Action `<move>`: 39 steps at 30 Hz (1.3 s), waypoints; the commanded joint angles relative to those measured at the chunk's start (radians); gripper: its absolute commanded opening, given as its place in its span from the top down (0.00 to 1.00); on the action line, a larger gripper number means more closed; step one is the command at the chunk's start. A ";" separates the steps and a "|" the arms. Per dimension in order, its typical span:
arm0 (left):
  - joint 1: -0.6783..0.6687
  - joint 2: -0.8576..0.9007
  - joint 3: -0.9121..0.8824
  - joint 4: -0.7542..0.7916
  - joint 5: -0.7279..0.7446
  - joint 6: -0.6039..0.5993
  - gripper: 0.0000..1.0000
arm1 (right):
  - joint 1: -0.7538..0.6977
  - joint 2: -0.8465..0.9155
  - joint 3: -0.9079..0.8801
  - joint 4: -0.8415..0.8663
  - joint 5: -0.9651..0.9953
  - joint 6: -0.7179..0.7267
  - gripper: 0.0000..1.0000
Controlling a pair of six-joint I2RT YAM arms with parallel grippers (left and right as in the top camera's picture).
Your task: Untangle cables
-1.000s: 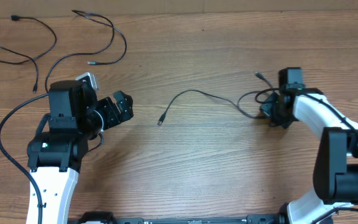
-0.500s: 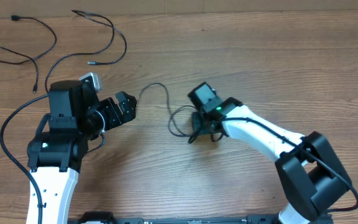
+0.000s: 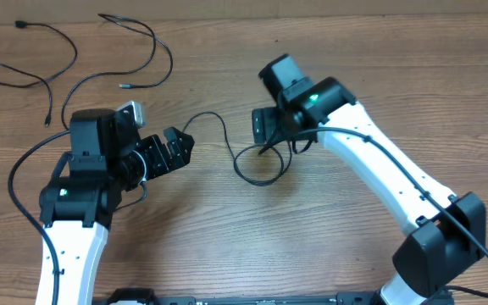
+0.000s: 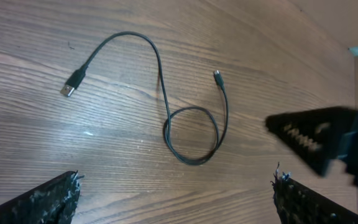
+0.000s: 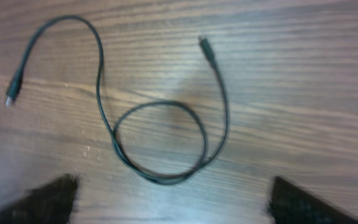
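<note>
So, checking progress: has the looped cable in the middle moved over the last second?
Yes. The looped cable has shifted left in the overhead view, closer to the loose cables at top left, which stayed put.

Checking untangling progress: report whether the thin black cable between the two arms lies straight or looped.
Looped. The thin black cable crosses over itself once, closing a single ring, and both its ends trail outside that ring.

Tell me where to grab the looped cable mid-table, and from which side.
Grip the looped cable just behind its larger plug, straight down from above: it lies flat on the table, and that end runs clear of the loop, so pulling there should open it.
</note>
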 commanded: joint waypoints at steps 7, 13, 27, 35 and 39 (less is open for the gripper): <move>-0.155 0.130 -0.002 0.014 -0.024 -0.121 0.00 | -0.235 -0.149 0.069 0.004 0.008 0.037 0.00; -0.368 0.244 -0.002 0.026 -0.399 -0.349 0.00 | -0.387 -0.152 0.068 0.025 -0.009 0.212 0.00; -0.504 0.579 -0.002 0.234 -0.429 -0.415 0.00 | -0.413 -0.152 0.068 0.003 -0.034 0.210 0.00; -0.541 0.711 -0.002 0.348 -0.398 -0.380 0.00 | -0.413 -0.152 0.068 -0.004 -0.034 0.210 0.00; -0.569 0.733 -0.002 0.348 -0.432 -0.380 0.00 | -0.413 -0.152 0.068 -0.003 -0.034 0.211 0.00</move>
